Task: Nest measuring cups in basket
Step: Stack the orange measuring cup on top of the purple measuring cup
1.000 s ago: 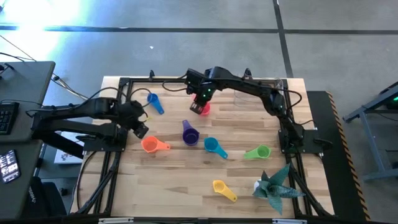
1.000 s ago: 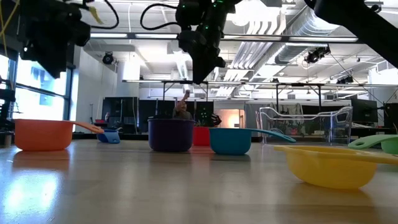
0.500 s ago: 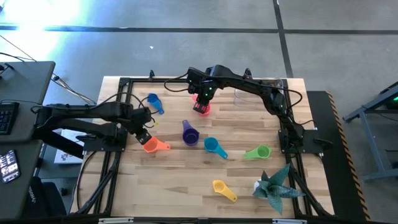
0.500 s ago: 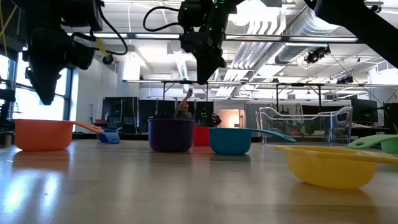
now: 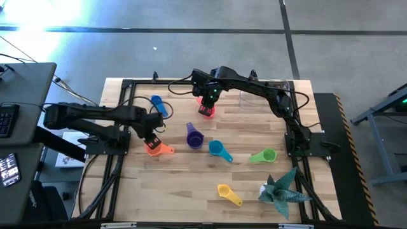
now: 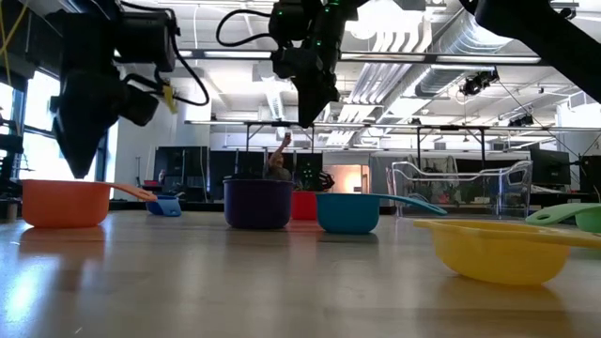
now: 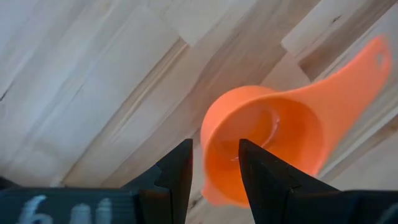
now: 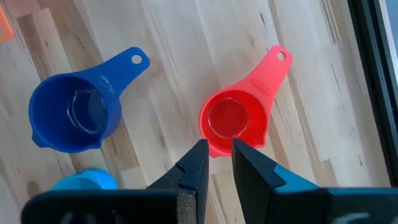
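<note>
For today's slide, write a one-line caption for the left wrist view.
The left hand, fingers apart, hangs over the near rim of the orange measuring cup lying on the wooden table.

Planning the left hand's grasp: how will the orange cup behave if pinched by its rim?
The orange cup looks like thin moulded plastic, so probably light and stiff. Its long flat handle could make it tilt when lifted. The glossy wall may slip between the left hand fingers.
</note>
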Tool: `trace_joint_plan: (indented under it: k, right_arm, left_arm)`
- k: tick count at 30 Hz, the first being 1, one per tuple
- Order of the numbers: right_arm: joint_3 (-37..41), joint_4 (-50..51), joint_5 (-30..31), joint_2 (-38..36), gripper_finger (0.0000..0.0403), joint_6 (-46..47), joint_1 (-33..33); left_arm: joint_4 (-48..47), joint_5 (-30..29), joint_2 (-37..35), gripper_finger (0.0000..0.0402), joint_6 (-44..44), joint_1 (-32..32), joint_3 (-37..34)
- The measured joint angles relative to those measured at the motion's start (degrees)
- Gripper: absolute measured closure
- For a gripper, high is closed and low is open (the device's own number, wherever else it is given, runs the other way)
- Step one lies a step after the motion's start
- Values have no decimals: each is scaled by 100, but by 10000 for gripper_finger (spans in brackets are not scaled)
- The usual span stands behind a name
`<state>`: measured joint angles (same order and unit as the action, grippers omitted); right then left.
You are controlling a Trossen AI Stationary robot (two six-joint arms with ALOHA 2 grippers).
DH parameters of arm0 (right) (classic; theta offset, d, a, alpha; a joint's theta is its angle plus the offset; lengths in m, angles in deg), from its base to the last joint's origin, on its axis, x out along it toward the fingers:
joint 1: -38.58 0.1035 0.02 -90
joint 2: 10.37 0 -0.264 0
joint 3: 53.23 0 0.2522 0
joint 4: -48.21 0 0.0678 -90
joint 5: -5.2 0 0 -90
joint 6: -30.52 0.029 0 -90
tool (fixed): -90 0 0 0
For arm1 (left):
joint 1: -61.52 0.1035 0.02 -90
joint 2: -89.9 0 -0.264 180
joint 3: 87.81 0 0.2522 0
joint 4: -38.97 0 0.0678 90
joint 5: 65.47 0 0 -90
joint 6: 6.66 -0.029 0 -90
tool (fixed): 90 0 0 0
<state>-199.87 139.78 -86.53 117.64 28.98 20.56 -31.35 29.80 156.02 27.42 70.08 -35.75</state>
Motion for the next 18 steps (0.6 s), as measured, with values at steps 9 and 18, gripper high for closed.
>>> trace_joint_plan:
  k: [9, 18]
  right_arm:
    - [4, 0, 0, 0, 340, -46, 0]
    - [4, 39, 0, 0, 340, 22, 0]
  left_arm:
    - [121, -2, 518, 293, 25, 1, 0]
    - [282, 0, 687, 388, 470, 0, 1]
